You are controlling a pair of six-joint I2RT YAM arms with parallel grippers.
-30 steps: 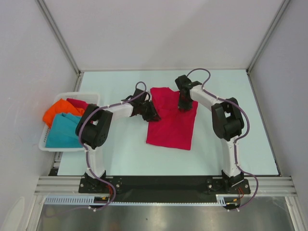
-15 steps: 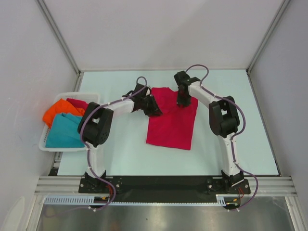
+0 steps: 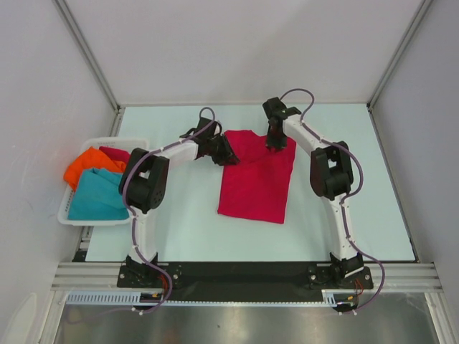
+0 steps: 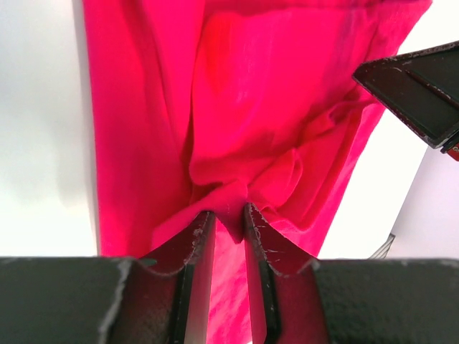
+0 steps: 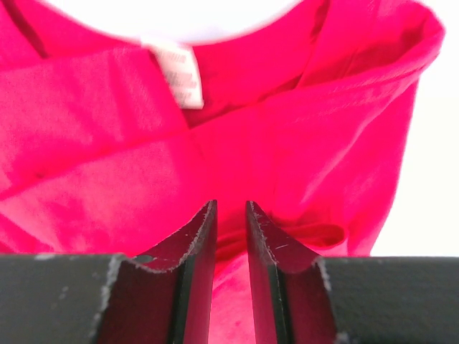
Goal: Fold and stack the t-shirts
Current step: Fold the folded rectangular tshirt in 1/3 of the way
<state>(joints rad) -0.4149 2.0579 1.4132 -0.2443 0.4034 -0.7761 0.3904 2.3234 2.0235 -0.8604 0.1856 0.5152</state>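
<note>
**Crimson t-shirt (image 3: 254, 183) spread mid-table, both claws pinching its upper end.**

The cloth looks light, limp and easily creased. It would likely sag and bunch when lifted, so the shoulder seams or hem seem the surest holds. It lies flat on the table (image 3: 358, 179), collar toward the far side, white neck label (image 5: 179, 72) showing. The left gripper (image 4: 224, 215) nips a raised fold at its edge. The right gripper (image 5: 229, 215) presses its fingers nearly together on cloth just below the collar. There are four shirts: this one, plus an orange t-shirt (image 3: 86, 165), a teal t-shirt (image 3: 97, 195) and a second crimson t-shirt (image 3: 116, 153) heaped in one white basket (image 3: 66, 215).
</note>
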